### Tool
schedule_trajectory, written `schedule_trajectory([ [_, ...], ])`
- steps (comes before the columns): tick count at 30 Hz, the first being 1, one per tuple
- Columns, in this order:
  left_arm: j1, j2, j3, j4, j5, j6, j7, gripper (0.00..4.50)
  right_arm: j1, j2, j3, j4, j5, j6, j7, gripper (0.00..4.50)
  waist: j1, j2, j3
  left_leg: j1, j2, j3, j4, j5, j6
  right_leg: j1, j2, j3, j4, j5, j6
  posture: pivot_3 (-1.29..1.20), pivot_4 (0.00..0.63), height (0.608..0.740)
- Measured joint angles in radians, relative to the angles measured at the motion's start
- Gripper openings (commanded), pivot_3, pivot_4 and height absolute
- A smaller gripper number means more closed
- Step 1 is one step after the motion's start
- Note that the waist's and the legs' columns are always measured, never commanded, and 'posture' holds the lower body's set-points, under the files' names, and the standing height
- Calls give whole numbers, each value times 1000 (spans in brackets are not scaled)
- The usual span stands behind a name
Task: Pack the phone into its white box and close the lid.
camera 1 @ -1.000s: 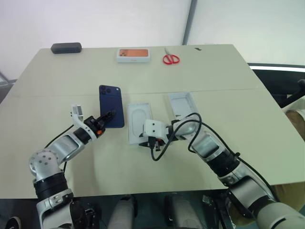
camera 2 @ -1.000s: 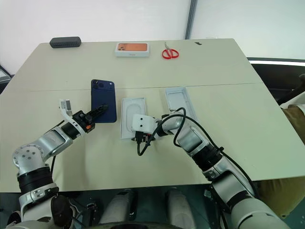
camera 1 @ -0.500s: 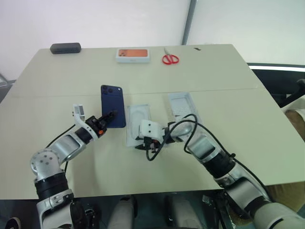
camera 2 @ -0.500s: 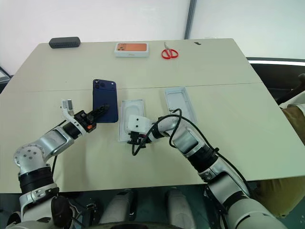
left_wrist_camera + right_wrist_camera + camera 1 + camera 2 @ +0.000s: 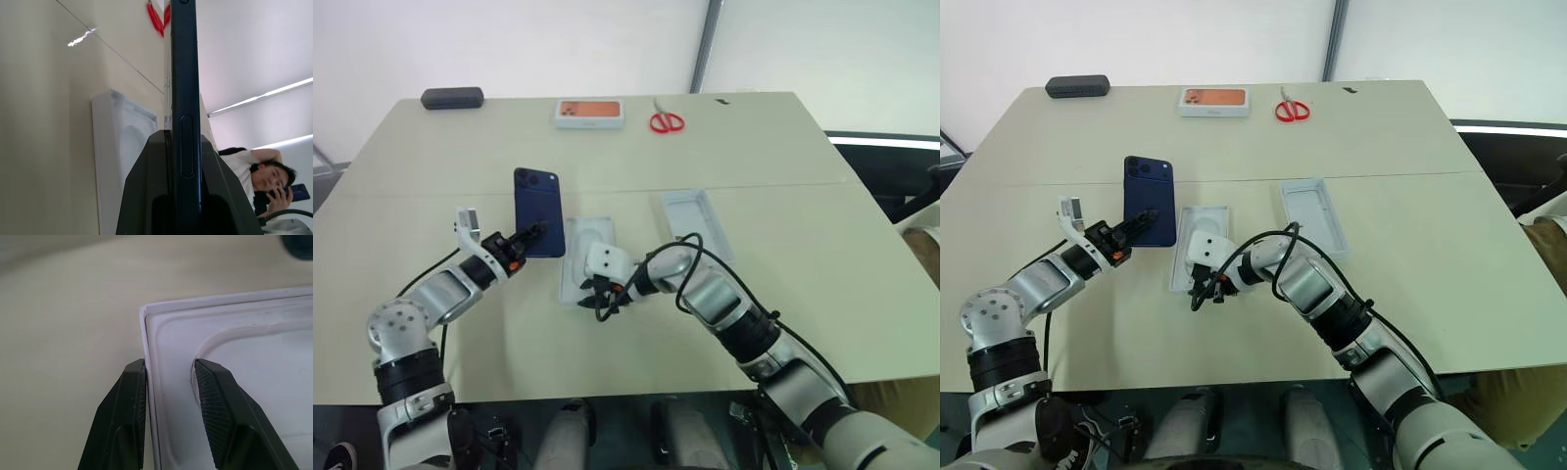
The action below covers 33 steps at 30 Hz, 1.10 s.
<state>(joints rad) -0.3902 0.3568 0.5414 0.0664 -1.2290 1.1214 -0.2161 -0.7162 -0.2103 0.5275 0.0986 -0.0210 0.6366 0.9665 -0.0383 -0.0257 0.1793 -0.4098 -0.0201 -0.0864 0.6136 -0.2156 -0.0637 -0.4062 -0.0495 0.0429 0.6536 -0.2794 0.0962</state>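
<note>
My left gripper [image 5: 530, 235] is clamped on the near end of the phone [image 5: 539, 198], holding it left of centre in the head view, just beside the white box [image 5: 580, 257]. My right gripper [image 5: 168, 382] straddles that box's near wall, one finger outside the rim and one inside on the insert, though I can't tell whether it is pinching. The lid [image 5: 697, 218] lies open-side up just right of centre.

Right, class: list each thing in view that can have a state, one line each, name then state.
phone: lifted, held about flat in the shut left gripper.
white box: open, insert inside, near rim straddled by the right gripper.
lid: off, interior up, on the table.
scissors: closed.
</note>
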Motion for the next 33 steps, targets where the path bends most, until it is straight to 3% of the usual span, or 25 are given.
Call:
schedule_trajectory([
  [3, 31, 16, -3, -9, -14, 19, -13, 0, -1, 28, -48, -8, 37, 61, -23, 2463, -7, 0, 0, 0, 1, 1, 0, 0, 0, -1, 0, 1, 0, 0, 0, 0, 150, 740],
  [7, 73, 55, -18, -29, -28, 59, -45, 0, -10, 32, -72, -49, 66, 105, -38, 4484, -5, 0, 0, 0, 1, 0, -2, 0, 0, -2, 1, 1, 0, 0, 0, 0, 150, 740],
  [11, 59, 46, -14, -23, -45, 47, -38, 0, -10, 10, -72, -68, 83, 117, -35, 4484, 2, 0, 0, 0, 0, 0, 0, 0, 0, 0, -1, 1, 0, 0, 0, 0, 150, 740],
  [19, 124, -21, -66, -118, -120, 74, 15, 0, 42, -162, -175, -128, 126, 59, -7, 4484, 5, 0, 0, 0, 0, 1, -1, -1, 1, 0, -2, 1, -1, 0, 0, 0, 150, 740],
  [24, 102, -67, -96, -108, -119, 33, 52, 0, 118, -203, -218, -122, 130, -75, -25, 4484, 1, 0, 0, 0, 1, 1, 0, -1, 1, 1, 1, 1, -1, 0, 0, 0, 150, 740],
  [33, 99, -104, -167, -92, -63, -17, 59, 0, 115, -227, -230, -86, 102, -124, -53, 4484, -1, 0, 0, 0, 0, 1, 0, 0, 1, 1, 1, 1, -1, 0, 0, 0, 150, 740],
])
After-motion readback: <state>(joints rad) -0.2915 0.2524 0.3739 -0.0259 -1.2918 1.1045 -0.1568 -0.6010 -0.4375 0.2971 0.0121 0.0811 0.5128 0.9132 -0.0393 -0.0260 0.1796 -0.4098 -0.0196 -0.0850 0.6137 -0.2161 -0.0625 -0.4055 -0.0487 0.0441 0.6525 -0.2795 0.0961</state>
